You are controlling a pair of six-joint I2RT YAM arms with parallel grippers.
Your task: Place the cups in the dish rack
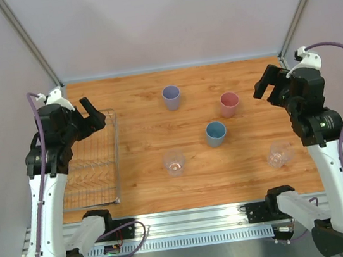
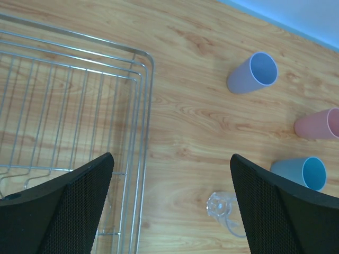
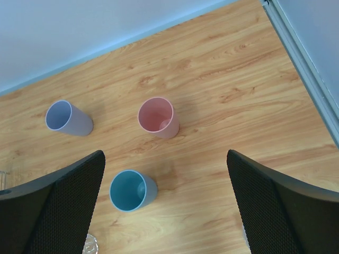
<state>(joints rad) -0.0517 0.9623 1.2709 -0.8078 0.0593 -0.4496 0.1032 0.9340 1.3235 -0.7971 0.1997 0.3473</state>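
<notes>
Left gripper: the left gripper point(image 2: 170, 156) hangs above the right rim of the rack, its black fingers point(image 2: 63, 211) spread wide apart and gripping nothing
Right gripper: the right gripper point(image 3: 164, 153) hangs above the right side of the table, its fingers likewise wide apart, with only the bare board between them
Rack: the rectangular silver wire dish rack point(image 1: 101, 170) lies on the left edge of the wooden table point(image 1: 154, 188), under the left arm
Lavender cup: the lavender plastic tumbler point(image 1: 171, 97) stands upright at the far middle of the table, well apart from the rack
Pink cup: the pink plastic tumbler point(image 1: 229, 104) stands upright right of the lavender one, near the right gripper
Blue cup: the blue plastic tumbler point(image 1: 215, 133) stands upright just on the near side of the pink one
Clear cups: one clear transparent tumbler point(image 1: 174, 162) sits near the middle, left of the blue one; the other clear tumbler point(image 1: 279, 154) sits near the right arm; all five cups are on the table, outside the rack
</notes>
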